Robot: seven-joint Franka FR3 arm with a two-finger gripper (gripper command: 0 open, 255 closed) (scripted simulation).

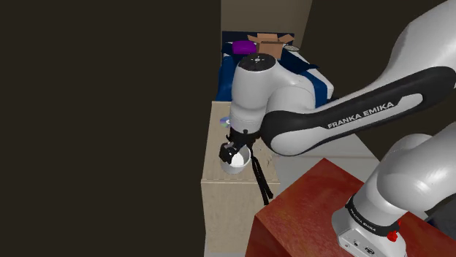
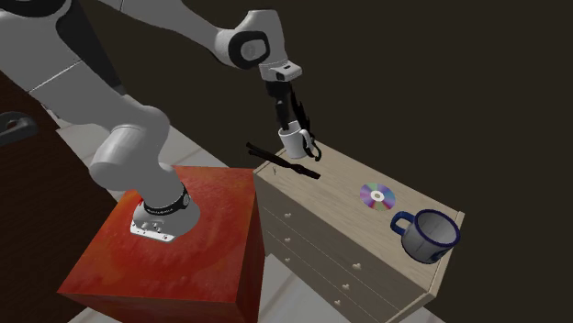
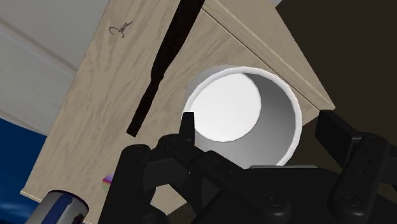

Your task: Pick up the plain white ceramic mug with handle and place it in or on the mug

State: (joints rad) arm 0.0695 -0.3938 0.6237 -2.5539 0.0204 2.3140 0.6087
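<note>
White mug (image 2: 292, 143) stands mouth up at the end of a pale wood chest of drawers (image 2: 321, 240), the end nearest the robot. It is close to the edge that faces the dark wall.

In the second exterior view, the red stand (image 2: 188, 261) sits at the left with the white arm (image 2: 129, 151) rising from it and bending over toward the chest. Next comes the black hand (image 2: 294, 128), which points straight down onto the white mug and brackets its rim. I cannot tell whether the hand is clenched on the mug or only set around it. I also cannot tell whether the mug's base touches the wood.

Just beside the mug, toward the viewer, a long black strip (image 2: 285, 163) lies across the top and out over its edge. Further right, well apart from both, is a shiny disc (image 2: 376, 195). At the far right corner is a blue mug (image 2: 430, 234) with a pale inside, its handle turned toward the disc.

In the wrist view the white mug (image 3: 245, 118) shows a plain white inside. The strip (image 3: 159, 70) runs alongside it over the wood grain.
</note>
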